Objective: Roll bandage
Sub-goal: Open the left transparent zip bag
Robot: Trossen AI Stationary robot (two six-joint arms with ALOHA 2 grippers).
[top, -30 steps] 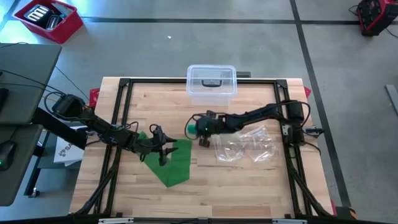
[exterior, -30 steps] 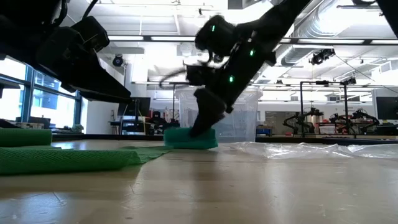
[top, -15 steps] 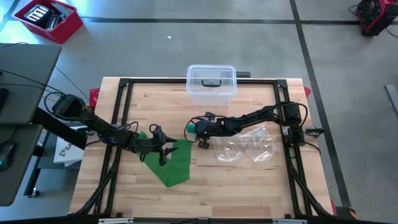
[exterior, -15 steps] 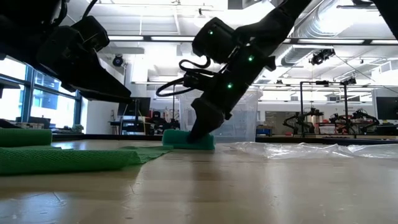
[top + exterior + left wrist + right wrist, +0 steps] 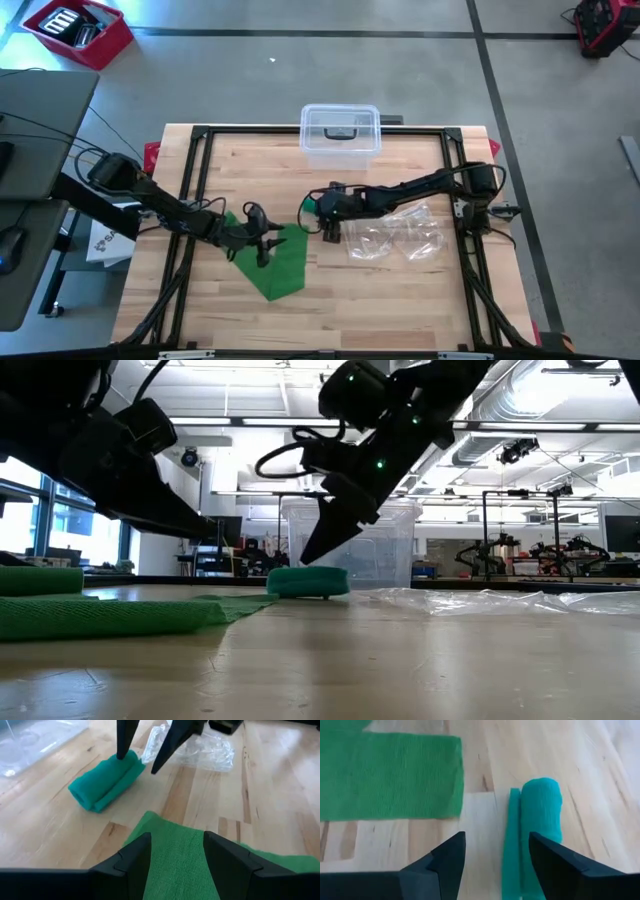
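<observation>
The right gripper [image 5: 318, 222] is seen with its fingers spread apart and nothing held between them. In the left wrist view, one fingertip [image 5: 120, 754] stands at the edge of the teal bandage roll [image 5: 106, 781], though contact cannot be confirmed; the other is clear of it. In the low view the gripper [image 5: 318, 545] hangs just above the roll [image 5: 307, 582], which rests on the wooden table [image 5: 400, 290].

The left gripper [image 5: 262, 240] is also spread wide and empty. It is positioned over the green bandage strip [image 5: 270, 260], which is laid flat, well to the left of the teal roll.

The teal roll [image 5: 311, 206] lies beside the right gripper, between the green strip and the clear plastic wrapper [image 5: 392, 234]. It is a short, soft cylinder of woven fabric, with a loose flat tail [image 5: 510, 845] lying alongside its body [image 5: 540, 810].

The green strip [image 5: 390, 776] is a flat rectangular band with a fine mesh weave and a straight cut end. The wrapper is crumpled, transparent film. A clear lidded plastic box [image 5: 340, 132] is set at the table's far edge, behind the roll.
</observation>
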